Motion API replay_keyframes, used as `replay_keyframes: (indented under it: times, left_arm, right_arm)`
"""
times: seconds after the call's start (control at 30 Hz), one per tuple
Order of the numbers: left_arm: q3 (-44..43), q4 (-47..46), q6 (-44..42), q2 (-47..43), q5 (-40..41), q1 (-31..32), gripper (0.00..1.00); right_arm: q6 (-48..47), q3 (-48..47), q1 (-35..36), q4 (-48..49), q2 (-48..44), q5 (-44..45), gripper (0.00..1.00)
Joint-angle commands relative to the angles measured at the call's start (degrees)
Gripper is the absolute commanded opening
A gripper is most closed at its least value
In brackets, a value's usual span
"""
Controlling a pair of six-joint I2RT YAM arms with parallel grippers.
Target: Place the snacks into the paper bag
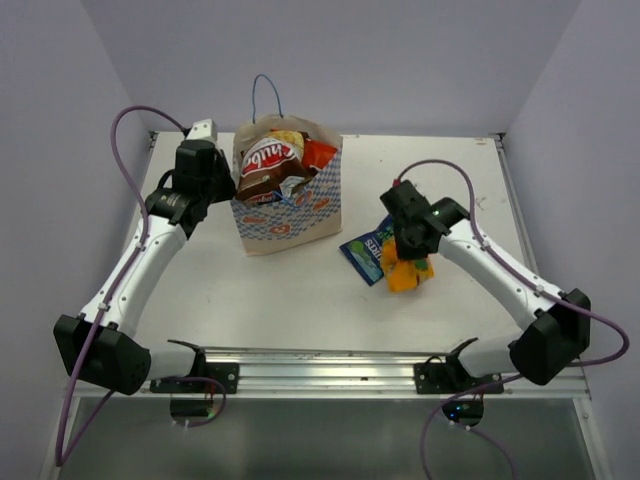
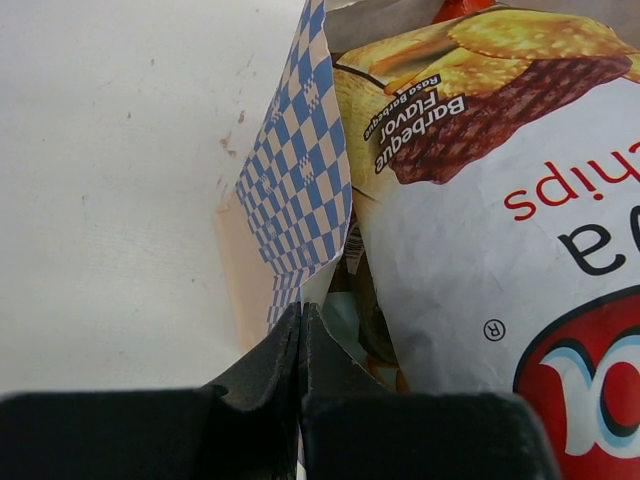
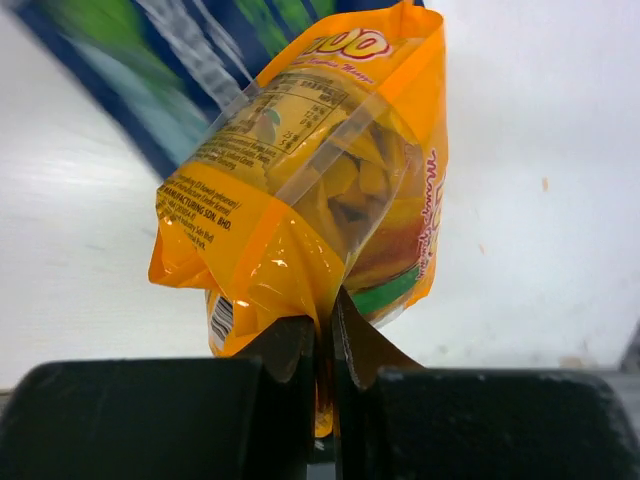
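Note:
The paper bag stands at the back middle of the table, cream with a blue-and-white checkered band. Out of its mouth stick the brown-and-maroon Chulo bag and a red chip bag. My left gripper is shut on the paper bag's left rim. To the bag's right, my right gripper is shut on the bottom edge of the small orange packet. The small dark blue packet lies flat on the table just beside it.
The white table has raised walls at the back and both sides. A metal rail with the arm bases runs along the near edge. The bag's blue cord handle stands up behind the bag.

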State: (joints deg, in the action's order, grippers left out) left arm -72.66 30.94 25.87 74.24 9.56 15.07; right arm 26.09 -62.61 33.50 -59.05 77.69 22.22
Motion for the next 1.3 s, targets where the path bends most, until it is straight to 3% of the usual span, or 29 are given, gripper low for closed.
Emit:
replay_keyframes:
  times: [0.0, 0.1, 0.3, 0.4, 0.47, 0.57, 0.6, 0.67, 0.7, 0.8, 0.93, 1.1, 1.27]
  left_arm:
    - [-0.4, -0.8, -1.3, -0.5, -2.2, -0.2, 0.00]
    - [-0.4, -1.8, -1.5, -0.3, -3.1, -0.2, 0.00]
    - [-0.5, -2.3, -1.6, 0.0, -3.8, -0.1, 0.00]
    - [-0.6, -2.4, -1.5, 0.0, -3.9, -0.2, 0.00]
    - [-0.8, -2.3, -1.4, -0.1, -3.9, -0.2, 0.00]
    - [-0.5, -2.3, -1.7, -0.1, -3.7, -0.2, 0.00]
    - [-0.4, -2.3, -1.7, -0.1, -3.5, -0.2, 0.00]
    - [-0.1, -2.4, -1.8, -0.1, -3.1, -0.2, 0.00]
    - [0.0, -2.4, -1.8, -0.1, -3.0, -0.2, 0.00]
    - [0.2, -2.7, -1.8, 0.1, -3.2, -0.2, 0.00]
    - [0.2, -2.9, -1.8, 0.2, -3.3, -0.2, 0.00]
    - [-0.5, -2.8, -1.8, 0.1, -2.4, -0.2, 0.00]
    - [-1.0, -2.3, -1.9, -0.8, -1.2, -0.2, 0.00]
  right_arm:
    - [-4.9, -21.4, 0.5, 2.2, -0.7, -2.9, 0.00]
    - [-9.8, -49.1, 0.5, 1.6, 9.3, -8.6, 0.00]
    - [-6.3, -85.3, 0.5, 9.9, 29.5, -27.6, 0.00]
    - [0.3, -85.2, 0.4, 20.6, 33.8, -39.4, 0.00]
    - [7.7, -79.4, 0.5, 27.9, 34.6, -45.0, 0.00]
    - [11.3, -76.2, 1.6, 26.3, 38.3, -49.5, 0.00]
    - [10.5, -76.6, 2.7, 20.7, 39.4, -49.4, 0.00]
    - [5.1, -79.6, 4.3, 11.6, 42.8, -43.8, 0.00]
    - [2.5, -80.6, 6.1, 2.3, 43.9, -41.0, 0.00]
    - [-5.9, -79.4, 9.2, -9.7, 47.4, -31.8, 0.00]
    - [-8.0, -76.3, 12.5, -11.9, 47.6, -27.0, 0.00]
    - [-11.1, -82.1, 14.9, -18.3, 50.5, -16.1, 0.00]
    - [-12.1, -74.2, 15.5, -18.2, 47.3, -9.4, 0.00]
